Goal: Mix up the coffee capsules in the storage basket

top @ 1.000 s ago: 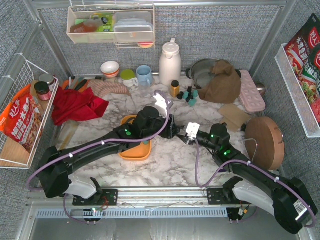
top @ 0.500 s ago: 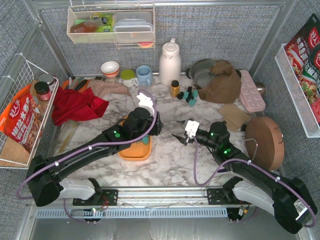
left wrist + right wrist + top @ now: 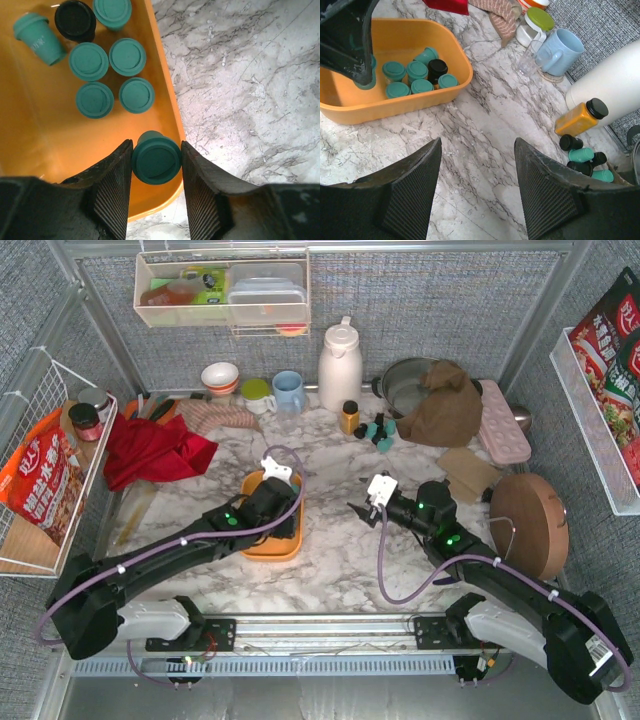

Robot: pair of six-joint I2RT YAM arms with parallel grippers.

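The orange-yellow storage basket (image 3: 272,547) lies on the marble table left of centre. My left gripper (image 3: 267,496) hangs over it and is shut on a teal coffee capsule (image 3: 156,161), held just above the basket's right rim (image 3: 176,125). Several teal capsules (image 3: 108,75) and one black capsule (image 3: 75,20) sit in the basket (image 3: 30,115); they also show in the right wrist view (image 3: 415,75). My right gripper (image 3: 358,510) is open and empty over bare marble to the right of the basket (image 3: 380,112), its fingertips (image 3: 427,155) wide apart.
More teal and black capsules (image 3: 378,431) stand at the back beside a small amber bottle (image 3: 349,417) and a white thermos (image 3: 340,365). A blue mug (image 3: 289,391), red cloth (image 3: 150,450), brown cloth (image 3: 445,400) and wooden lid (image 3: 528,525) ring the work area.
My left gripper has moved left from beside the right gripper to over the basket, carrying the teal capsule. The right gripper has shifted slightly back and opened wider.
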